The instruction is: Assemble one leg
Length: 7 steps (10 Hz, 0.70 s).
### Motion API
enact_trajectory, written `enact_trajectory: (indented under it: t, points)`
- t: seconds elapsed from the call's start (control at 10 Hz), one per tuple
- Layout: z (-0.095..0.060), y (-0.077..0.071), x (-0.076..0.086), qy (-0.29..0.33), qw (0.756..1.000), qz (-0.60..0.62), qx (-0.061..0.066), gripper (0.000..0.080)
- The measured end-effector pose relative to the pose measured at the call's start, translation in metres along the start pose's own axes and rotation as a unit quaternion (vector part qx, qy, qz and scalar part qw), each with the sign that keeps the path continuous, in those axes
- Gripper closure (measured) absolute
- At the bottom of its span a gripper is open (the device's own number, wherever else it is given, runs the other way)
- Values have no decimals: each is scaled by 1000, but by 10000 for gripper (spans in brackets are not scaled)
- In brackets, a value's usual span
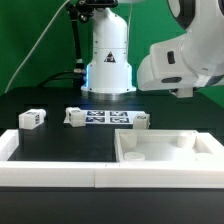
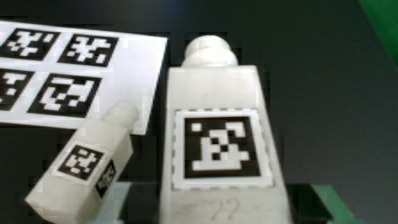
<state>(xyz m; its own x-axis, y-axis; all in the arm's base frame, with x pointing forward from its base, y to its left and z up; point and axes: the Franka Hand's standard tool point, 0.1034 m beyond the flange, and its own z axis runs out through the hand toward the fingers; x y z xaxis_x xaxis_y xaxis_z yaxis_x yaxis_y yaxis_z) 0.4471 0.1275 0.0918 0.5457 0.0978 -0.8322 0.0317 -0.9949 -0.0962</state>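
In the wrist view a white leg (image 2: pixel 217 130) with a black-and-white tag fills the middle. Its near end sits between my gripper's (image 2: pixel 217 206) dark fingers (image 2: pixel 342 203), which are shut on it. It hangs above the black table, pointing away from the camera. A second leg (image 2: pixel 89 158) lies beside it, next to the marker board (image 2: pixel 63 68). In the exterior view three loose legs lie on the table: one at the left (image 1: pixel 32 118), one (image 1: pixel 75 116) and one (image 1: pixel 140 121) at the marker board's (image 1: pixel 105 118) ends. My gripper is mostly hidden there behind the arm (image 1: pixel 185 60).
A large flat white panel with raised rims (image 1: pixel 170 165) lies at the front of the exterior view's right. A white wall (image 1: pixel 50 175) runs along the table's front. The robot base (image 1: pixel 108 60) stands at the back middle.
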Motion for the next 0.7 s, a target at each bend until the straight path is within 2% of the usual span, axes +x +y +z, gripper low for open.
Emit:
enact_trajectory:
  t: [0.2,0.3,0.4,0.5,0.7]
  points:
    - [-3,-1,5,28,1000,0,1,507]
    - [-8,-1,17,78,997,-3,3,507]
    - [-7,5,26,136,990,-21,4,507]
    - [-10,10,23,164,986,-23,3,507]
    - [-34,11,20,238,971,-31,-1,507]
